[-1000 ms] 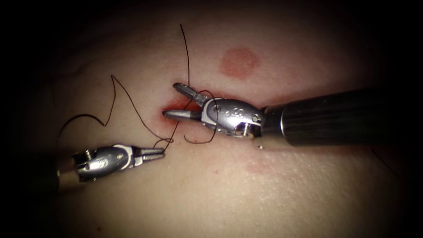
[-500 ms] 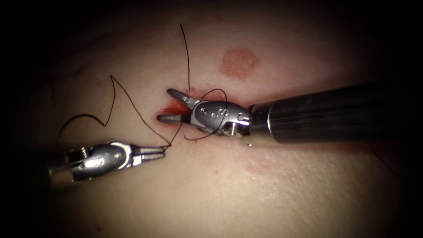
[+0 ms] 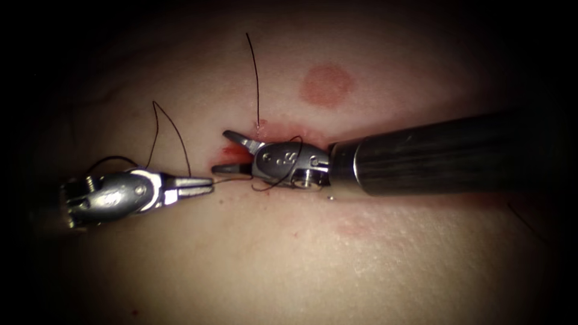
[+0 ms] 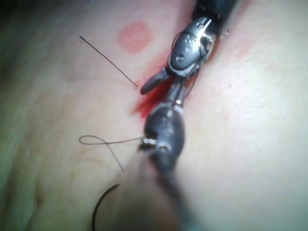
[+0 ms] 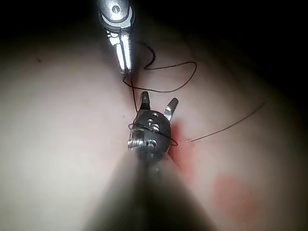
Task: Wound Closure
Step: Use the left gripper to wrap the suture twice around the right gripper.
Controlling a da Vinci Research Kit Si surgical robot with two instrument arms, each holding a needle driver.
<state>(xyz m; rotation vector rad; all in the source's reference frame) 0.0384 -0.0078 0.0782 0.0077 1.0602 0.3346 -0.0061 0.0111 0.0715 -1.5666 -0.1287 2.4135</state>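
Note:
My left tool (image 3: 211,183) lies left of the cut (image 3: 238,153), jaws shut on the thread (image 3: 174,129) at their tips. My right tool (image 3: 221,152) comes in from the right with its jaws open over the cut and nothing between them. A loop of thread (image 3: 293,157) lies around its wrist, also visible in the right wrist view (image 5: 149,127). A free thread tail (image 3: 256,72) rises from the cut's upper end. Neither tool holds the needle. A dark arc (image 4: 98,211) may be needle or thread; I cannot tell which.
Red fluid (image 3: 232,150) pools in the cut on the tissue (image 3: 301,265). A round reddish mark (image 3: 326,85) lies beyond the right tool's shaft (image 3: 433,156). Slack thread (image 3: 111,159) arcs above the left tool's wrist.
The left tool has moved left and up, drawing its thread taut. The right tool has slid left over the cut, and the loop has drawn closer around its wrist.

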